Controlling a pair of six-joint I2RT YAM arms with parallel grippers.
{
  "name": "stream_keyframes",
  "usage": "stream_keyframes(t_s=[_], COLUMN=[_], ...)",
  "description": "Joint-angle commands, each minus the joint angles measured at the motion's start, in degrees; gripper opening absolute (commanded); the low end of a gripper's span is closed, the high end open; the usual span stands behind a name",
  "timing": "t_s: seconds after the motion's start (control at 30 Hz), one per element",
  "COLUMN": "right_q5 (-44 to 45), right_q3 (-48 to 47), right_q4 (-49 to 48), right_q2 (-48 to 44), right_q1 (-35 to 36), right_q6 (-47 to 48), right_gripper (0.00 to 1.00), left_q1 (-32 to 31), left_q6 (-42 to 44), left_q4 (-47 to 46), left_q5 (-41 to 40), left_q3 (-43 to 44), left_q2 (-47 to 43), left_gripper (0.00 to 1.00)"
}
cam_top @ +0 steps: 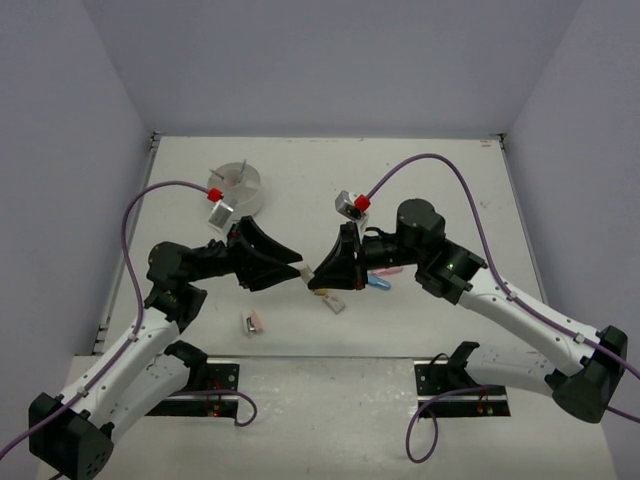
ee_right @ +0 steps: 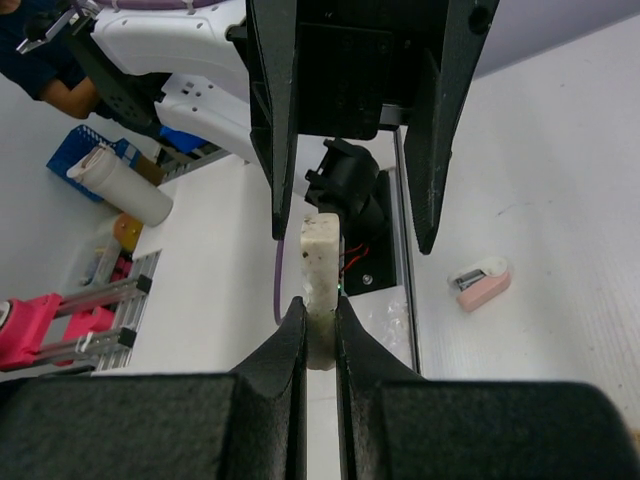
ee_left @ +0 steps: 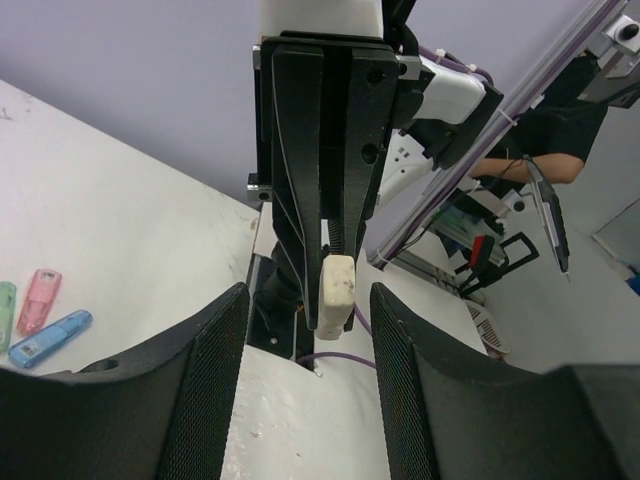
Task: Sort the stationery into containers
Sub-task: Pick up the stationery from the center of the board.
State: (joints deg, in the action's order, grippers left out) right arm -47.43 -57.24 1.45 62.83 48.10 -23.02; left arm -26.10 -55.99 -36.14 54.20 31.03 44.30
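My right gripper (ee_right: 319,305) is shut on a speckled white eraser (ee_right: 320,262) and holds it above the table, pointing at my left gripper. My left gripper (ee_left: 310,295) is open, and the eraser (ee_left: 337,290) sits between its two fingers without touching either. In the top view the two grippers meet tip to tip at mid-table, left (cam_top: 297,268) and right (cam_top: 316,276). The round white divided dish (cam_top: 238,190) stands at the back left. Pink (ee_left: 39,300), blue (ee_left: 50,338) and green (ee_left: 5,310) capsule pieces lie on the table.
A pink and grey piece (cam_top: 246,322) lies near the front left. A tan eraser (cam_top: 335,303) lies below the grippers. Blue (cam_top: 380,284) and pink (cam_top: 385,270) capsules lie under my right arm. A pink piece (ee_right: 482,283) shows in the right wrist view.
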Motion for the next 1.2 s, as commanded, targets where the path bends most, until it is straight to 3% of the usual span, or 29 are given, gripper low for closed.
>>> stream_keyframes(t_s=[0.0,0.13,0.37,0.43,0.53,0.57,0.63,0.67,0.73,0.87,0.93,1.03,1.17], right_q5=[0.02,0.72,1.72,2.15,3.38,3.65,5.33,7.71,12.81,30.71,37.08,40.82,42.08], right_q3=[-3.59,-3.83,-4.54,-4.05,-3.67,-3.42,-2.94,-2.75,-1.62,1.39,3.24,4.68,6.09], right_q4=[0.58,0.83,2.24,2.50,2.50,2.67,2.91,3.19,4.90,7.91,8.18,8.13,8.22], right_q2=[-0.09,0.10,0.71,0.96,0.97,0.97,0.75,0.41,-0.65,-4.81,-6.75,-8.94,-10.80], right_q1=[0.07,0.06,0.07,-0.01,-0.19,-0.20,-0.27,-0.28,-0.44,-0.77,-1.07,-1.22,-1.16], right_q6=[1.36,1.64,2.80,3.30,3.68,3.85,4.16,4.39,5.24,6.58,6.85,7.66,7.73], right_gripper=[0.00,0.00,0.00,0.00,0.02,0.28,0.68,0.82,0.96,0.99,0.99,0.99,0.99], left_q1=[-1.63,-3.06,-4.13,-4.12,-4.13,-4.13,-4.13,-4.13,-4.05,-3.90,-3.12,1.46,17.15], left_q6=[-0.59,-0.61,1.52,4.79,9.53,10.41,13.81,17.29,23.08,33.40,35.20,38.09,44.39], left_q4=[-2.50,-2.78,-1.04,5.43,12.60,13.83,19.67,22.74,35.47,55.94,60.28,58.00,46.16], left_q5=[-1.39,-1.79,-2.42,-3.73,-5.57,-6.67,-11.44,-14.29,-27.52,-61.00,-77.12,-81.32,-82.74], left_q3=[1.07,1.55,3.55,6.13,10.15,10.94,13.26,15.61,20.04,34.12,40.93,45.94,47.29], left_q2=[0.23,0.50,2.09,2.61,3.07,3.08,2.77,2.73,3.95,10.00,14.23,17.52,24.54], left_gripper=[0.52,0.44,0.18,0.01,0.00,0.00,0.00,0.00,0.00,0.00,0.00,0.00,0.00])
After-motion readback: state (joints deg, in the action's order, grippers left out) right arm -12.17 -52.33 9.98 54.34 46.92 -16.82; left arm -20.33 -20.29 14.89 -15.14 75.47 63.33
